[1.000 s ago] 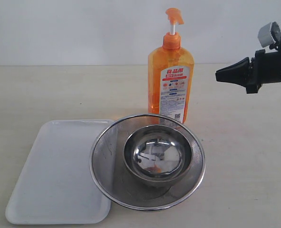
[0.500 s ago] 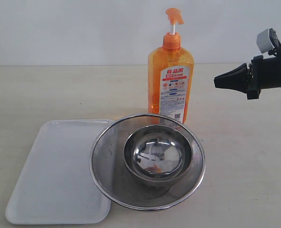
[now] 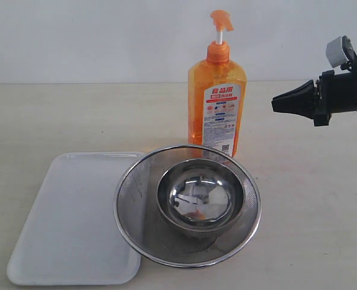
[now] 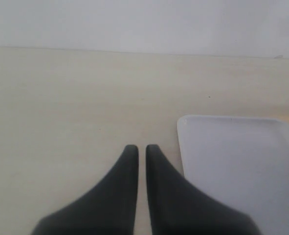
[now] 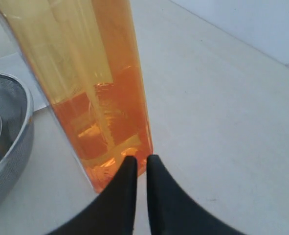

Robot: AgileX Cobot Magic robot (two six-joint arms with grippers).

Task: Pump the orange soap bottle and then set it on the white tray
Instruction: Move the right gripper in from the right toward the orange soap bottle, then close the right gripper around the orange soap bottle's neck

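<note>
The orange soap bottle (image 3: 217,103) stands upright at the back of the table, behind the strainer, its pump head up. The right wrist view shows its lower body (image 5: 95,88) close in front of the fingers. My right gripper (image 3: 275,104) hovers level to the right of the bottle, apart from it, pointing at its side; its jaws (image 5: 138,159) stand nearly together with nothing between them. The white tray (image 3: 75,217) lies empty at the front left. My left gripper (image 4: 138,148) is shut over bare table beside the tray's corner (image 4: 242,161); the exterior view does not show it.
A round steel mesh strainer (image 3: 250,187) holding a steel bowl (image 3: 201,196) sits in front of the bottle, its rim overlapping the tray's right edge. Its rim also shows in the right wrist view (image 5: 12,147). A white wall stands behind the table.
Over the last second the right gripper dipped slightly and levelled out, its tip staying right of the bottle. In the last half second nothing has visibly moved.
</note>
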